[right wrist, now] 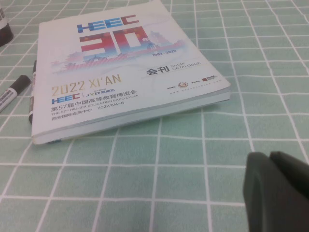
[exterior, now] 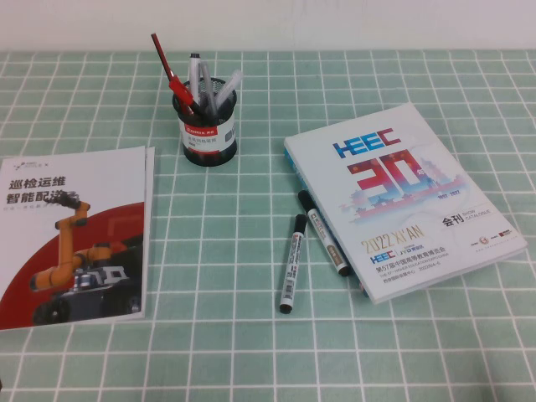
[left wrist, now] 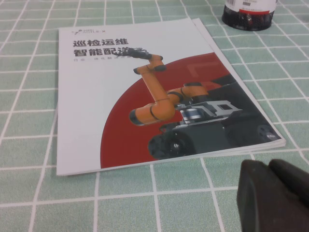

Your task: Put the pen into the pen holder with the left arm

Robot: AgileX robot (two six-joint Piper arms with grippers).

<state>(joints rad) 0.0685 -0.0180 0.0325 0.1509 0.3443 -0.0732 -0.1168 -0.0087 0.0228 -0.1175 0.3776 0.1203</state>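
Note:
The pen (exterior: 323,234), a white marker with a black cap and a black end, lies on the table against the left edge of a catalogue. In the right wrist view only a dark sliver of it (right wrist: 33,72) shows beside the catalogue. The black mesh pen holder (exterior: 209,127) stands at the back centre with a red pen and several markers in it. Its base shows in the left wrist view (left wrist: 248,14). My left gripper (left wrist: 268,166) is shut and empty, low over the table near a brochure's front corner. My right gripper (right wrist: 269,159) is shut and empty in front of the catalogue. Neither arm shows in the high view.
A like marker with a greyish label (exterior: 291,263) lies just left of the pen; it also shows in the right wrist view (right wrist: 10,92). The HEEC catalogue (exterior: 419,176) lies at the right. A red and white robot brochure (exterior: 75,234) lies at the left. The table has a green checked cloth (exterior: 226,335).

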